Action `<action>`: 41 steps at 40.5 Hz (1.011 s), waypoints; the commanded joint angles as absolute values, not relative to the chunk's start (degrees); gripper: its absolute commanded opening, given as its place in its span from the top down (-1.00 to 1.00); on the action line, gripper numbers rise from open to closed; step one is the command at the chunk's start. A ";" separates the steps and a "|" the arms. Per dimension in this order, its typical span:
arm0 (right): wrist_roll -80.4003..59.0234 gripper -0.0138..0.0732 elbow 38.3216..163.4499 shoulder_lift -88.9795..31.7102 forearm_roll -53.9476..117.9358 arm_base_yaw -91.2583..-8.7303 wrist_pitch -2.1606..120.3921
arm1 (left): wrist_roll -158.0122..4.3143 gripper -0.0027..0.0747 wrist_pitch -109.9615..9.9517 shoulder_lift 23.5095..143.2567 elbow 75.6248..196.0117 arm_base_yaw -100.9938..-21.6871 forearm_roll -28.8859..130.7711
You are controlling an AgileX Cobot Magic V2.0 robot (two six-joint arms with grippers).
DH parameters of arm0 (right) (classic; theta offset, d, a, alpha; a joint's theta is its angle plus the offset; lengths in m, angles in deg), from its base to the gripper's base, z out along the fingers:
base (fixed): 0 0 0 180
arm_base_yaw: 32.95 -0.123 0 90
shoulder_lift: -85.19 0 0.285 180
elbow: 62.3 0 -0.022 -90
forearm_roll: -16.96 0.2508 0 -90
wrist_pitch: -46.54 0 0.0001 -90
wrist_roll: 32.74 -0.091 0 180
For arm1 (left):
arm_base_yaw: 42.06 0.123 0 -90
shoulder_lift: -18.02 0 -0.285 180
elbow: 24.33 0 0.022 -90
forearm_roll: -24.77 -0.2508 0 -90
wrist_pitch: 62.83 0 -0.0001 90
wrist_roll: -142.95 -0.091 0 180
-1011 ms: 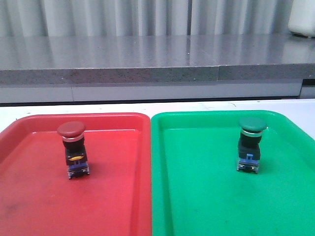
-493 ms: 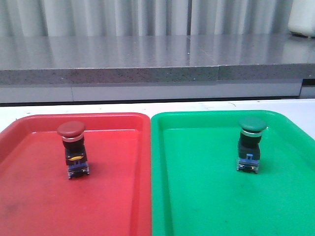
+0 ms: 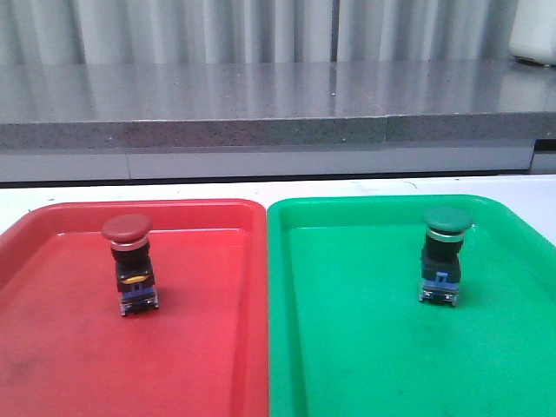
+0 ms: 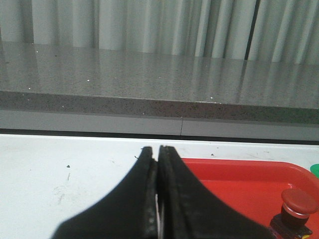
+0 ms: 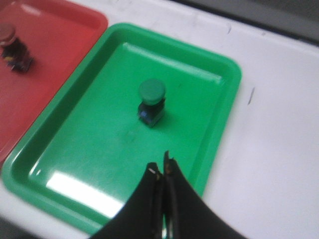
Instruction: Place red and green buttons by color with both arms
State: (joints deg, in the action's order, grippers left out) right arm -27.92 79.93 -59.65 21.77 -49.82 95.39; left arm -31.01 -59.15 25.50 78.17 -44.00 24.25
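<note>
The red button stands upright in the red tray, and the green button stands upright in the green tray. Neither arm shows in the front view. In the left wrist view my left gripper is shut and empty, over the white table beside the red tray, with the red button off to one side. The right wrist view has my right gripper shut and empty above the green tray's near rim, apart from the green button. The red button appears there too.
The two trays lie side by side on a white table. Behind it runs a raised grey speckled counter with a curtain at the back. A white container stands at the far right on the counter.
</note>
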 commanded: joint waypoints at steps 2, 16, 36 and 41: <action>-27.07 0.84 72.52 -66.28 21.02 -44.16 76.12 | -31.05 0.98 -63.76 24.54 76.77 -43.90 24.25; -27.07 0.84 45.25 -85.47 21.02 -36.41 49.95 | -31.05 0.98 -63.76 24.54 76.77 -43.90 24.25; -27.07 0.84 39.28 -88.56 21.02 -36.41 46.54 | -31.05 0.98 -63.76 24.63 76.77 -43.90 24.25; -27.12 0.84 39.30 -88.56 21.02 -36.41 46.09 | -31.05 0.98 -63.76 24.63 76.77 -43.90 24.25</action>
